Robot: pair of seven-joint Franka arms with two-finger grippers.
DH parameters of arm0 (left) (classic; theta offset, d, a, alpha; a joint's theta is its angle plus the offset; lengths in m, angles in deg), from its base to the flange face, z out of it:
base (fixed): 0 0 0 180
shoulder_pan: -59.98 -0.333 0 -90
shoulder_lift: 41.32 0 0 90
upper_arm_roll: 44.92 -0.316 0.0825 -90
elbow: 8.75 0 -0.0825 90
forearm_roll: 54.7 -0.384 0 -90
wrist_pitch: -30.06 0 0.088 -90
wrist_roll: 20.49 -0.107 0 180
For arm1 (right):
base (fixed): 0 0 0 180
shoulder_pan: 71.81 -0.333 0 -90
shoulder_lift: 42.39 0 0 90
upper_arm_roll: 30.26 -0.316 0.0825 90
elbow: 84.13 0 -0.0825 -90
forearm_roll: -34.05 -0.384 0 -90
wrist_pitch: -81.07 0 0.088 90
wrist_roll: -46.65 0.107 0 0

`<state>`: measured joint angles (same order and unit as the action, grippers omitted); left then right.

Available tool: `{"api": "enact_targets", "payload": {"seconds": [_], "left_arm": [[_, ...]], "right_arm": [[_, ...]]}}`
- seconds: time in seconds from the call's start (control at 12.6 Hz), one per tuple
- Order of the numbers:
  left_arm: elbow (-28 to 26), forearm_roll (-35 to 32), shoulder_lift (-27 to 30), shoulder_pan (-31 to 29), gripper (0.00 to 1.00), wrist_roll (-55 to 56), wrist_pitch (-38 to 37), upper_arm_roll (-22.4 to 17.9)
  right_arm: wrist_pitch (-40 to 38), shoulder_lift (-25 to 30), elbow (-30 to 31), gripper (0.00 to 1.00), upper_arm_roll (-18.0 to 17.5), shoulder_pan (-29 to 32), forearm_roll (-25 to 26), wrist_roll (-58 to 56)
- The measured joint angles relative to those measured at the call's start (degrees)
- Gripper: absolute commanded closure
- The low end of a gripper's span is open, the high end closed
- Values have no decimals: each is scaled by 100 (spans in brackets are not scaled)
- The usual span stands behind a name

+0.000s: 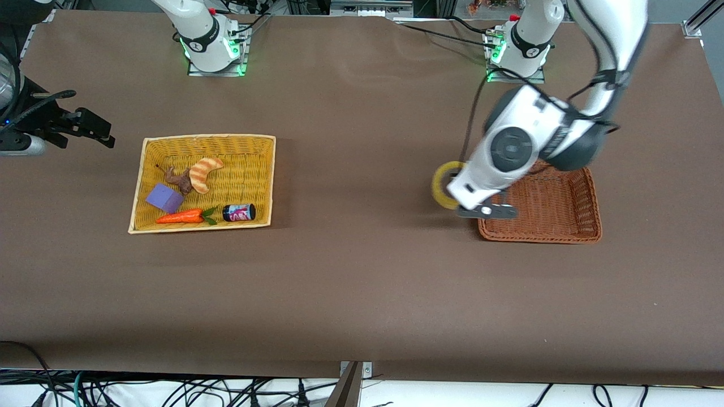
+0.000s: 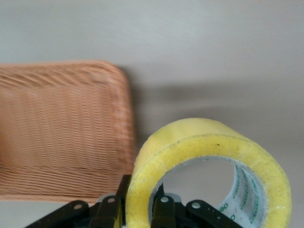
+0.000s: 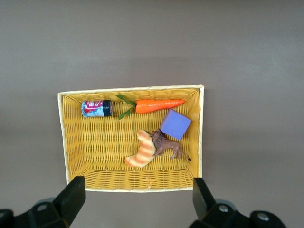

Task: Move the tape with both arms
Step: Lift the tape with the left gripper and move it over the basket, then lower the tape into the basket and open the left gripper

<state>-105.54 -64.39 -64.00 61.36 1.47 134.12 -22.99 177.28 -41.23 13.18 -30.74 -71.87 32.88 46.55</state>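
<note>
The tape (image 1: 443, 185) is a yellowish translucent roll, held in the air by my left gripper (image 1: 456, 191). It hangs over the table just beside the brown wicker basket (image 1: 551, 217), on the side toward the right arm's end. In the left wrist view the left gripper (image 2: 138, 199) is shut on the tape (image 2: 199, 142), one finger inside the hole and one outside the ring. My right gripper (image 1: 93, 131) is open and empty, up over the table beside the yellow basket (image 1: 148, 186). In the right wrist view the right gripper (image 3: 137, 194) shows wide-spread fingers.
The yellow basket (image 3: 64, 142) holds a carrot (image 1: 181, 216), a purple block (image 1: 164, 198), a croissant (image 1: 205, 173), a brown toy animal (image 1: 178, 180) and a small dark can (image 1: 238, 212). The brown basket (image 2: 61, 142) is empty inside.
</note>
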Motion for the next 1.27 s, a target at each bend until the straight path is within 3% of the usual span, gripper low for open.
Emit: {"api": "enact_targets", "payload": {"seconds": [0.24,0.48,0.71,1.27], "left_arm": [[-41,76,107,-58,100,-1480,-7,-974],[-98,79,107,-145,100,-2463,20,-1647],[-483,79,107,-179,100,-2619,562,-1872],[-2438,79,85,-188,100,-2620,3310,-2122]], "right_arm": [[-2,-3,0,0,1,-6,0,-7],[-6,-4,0,0,2,-8,0,-9],[-8,-6,0,0,2,-9,0,-18],[-69,-8,0,0,2,-10,0,-22]]}}
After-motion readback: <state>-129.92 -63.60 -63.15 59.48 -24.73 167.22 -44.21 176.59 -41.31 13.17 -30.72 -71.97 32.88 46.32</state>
